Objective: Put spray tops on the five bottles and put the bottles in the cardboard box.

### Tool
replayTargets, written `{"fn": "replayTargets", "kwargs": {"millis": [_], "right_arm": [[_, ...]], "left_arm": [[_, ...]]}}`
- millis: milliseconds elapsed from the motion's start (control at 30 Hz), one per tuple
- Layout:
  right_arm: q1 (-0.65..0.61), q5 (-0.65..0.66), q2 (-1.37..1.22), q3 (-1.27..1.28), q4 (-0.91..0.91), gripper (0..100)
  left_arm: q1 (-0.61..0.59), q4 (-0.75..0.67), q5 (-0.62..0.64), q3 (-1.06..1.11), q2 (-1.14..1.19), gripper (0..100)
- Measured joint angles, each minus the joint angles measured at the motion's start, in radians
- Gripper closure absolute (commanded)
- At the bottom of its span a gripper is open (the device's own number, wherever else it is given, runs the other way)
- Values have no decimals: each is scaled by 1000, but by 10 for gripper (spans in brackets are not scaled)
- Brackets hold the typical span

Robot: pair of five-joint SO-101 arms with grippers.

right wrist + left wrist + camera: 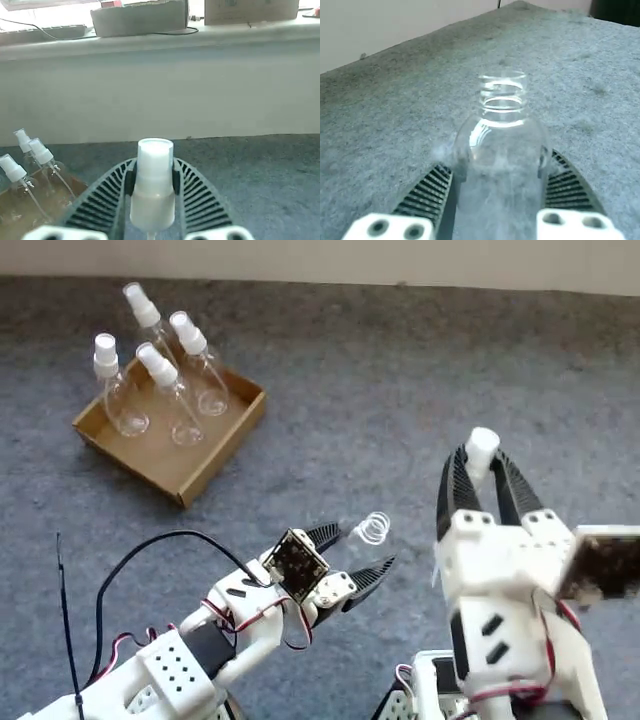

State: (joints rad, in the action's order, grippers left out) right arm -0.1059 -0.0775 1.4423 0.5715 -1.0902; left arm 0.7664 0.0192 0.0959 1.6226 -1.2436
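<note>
**Open bottle and spray top both gripped**

The cardboard box [225, 452] lies far left on the grey carpet [400, 390], with four capped bottles [178, 400] standing in it. The left gripper [360, 552] clamps a clear bottle [502, 145] with an open neck. The right gripper [480, 468] pinches a white spray top [154, 180], well apart from the box.

Four bottles [170, 390] stand in the cardboard box [150, 458] at ten o'clock on the table [400, 360]. At five o'clock the left gripper [362, 546] holds the open bottle [373, 528]; at three, the right gripper [482, 458] holds the spray top [482, 443].
</note>
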Motion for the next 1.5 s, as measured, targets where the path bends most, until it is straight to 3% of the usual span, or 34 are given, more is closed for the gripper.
{"fn": "replayTargets", "kwargs": {"millis": [100,367,767,1233,1500], "right_arm": [[2,-5,0,58,72,992],[2,-163,5,71,258,992],[-54,-173,0,311,486,992],[-64,-175,2,368,500,992],[-64,-175,14,192,321,992]], "left_arm": [[-2,0,0,2,-2,962],[-2,0,0,2,-2,962],[74,0,0,2,-2,962],[72,0,0,2,-2,962],[74,0,0,2,-2,962]]}}
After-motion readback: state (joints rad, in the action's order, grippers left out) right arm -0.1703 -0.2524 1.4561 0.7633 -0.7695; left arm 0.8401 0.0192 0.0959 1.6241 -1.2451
